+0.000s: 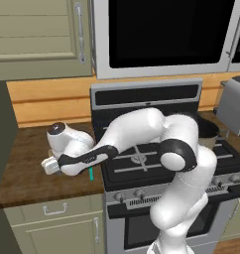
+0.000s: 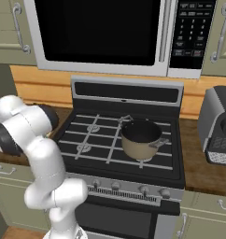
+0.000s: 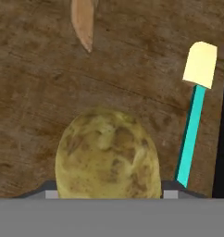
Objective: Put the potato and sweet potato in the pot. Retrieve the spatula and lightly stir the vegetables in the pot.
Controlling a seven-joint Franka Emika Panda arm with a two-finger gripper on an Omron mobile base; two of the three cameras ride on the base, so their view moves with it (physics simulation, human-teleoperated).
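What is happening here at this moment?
The robot arm reaches down over the wooden counter left of the stove. In the hand view its gripper sits around the potato, the fingertips low at either side of it. The sweet potato and the spatula lie apart on the wood nearby. The pot stands on a burner with nothing seen inside it.
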